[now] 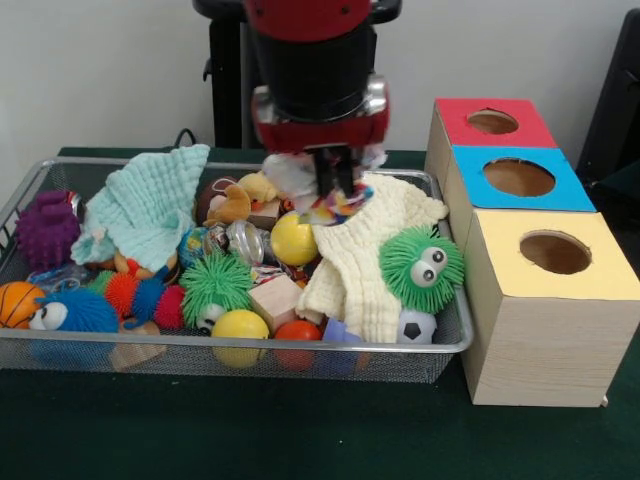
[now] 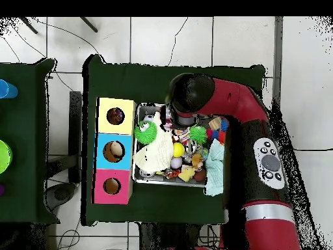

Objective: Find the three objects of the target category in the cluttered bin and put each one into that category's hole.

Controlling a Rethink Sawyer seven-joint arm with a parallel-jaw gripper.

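The silver wire-mesh bin (image 1: 250, 345) is full of toys and cloths. My gripper (image 1: 336, 192) hangs over the bin's far middle, its dark fingers close together on a small white fabric bundle with red, blue and yellow print (image 1: 342, 207), held just above the clutter. White fabric (image 1: 290, 172) shows behind the fingers. Other printed bundles show in the bin. The yellow-topped box's round hole (image 1: 555, 252) is at the near right, beside the bin. In the overhead view the arm (image 2: 195, 94) hides the gripper; the yellow box's hole (image 2: 116, 116) lies beside the bin (image 2: 135, 177).
A mint cloth (image 1: 150, 205), a cream cloth (image 1: 365, 265), a green spiky ball with eyes (image 1: 422, 268), a yellow ball (image 1: 293, 240) and a purple spiky ball (image 1: 45, 228) fill the bin. The blue-topped box (image 1: 518, 178) and red-topped box (image 1: 492, 122) stand behind the yellow one.
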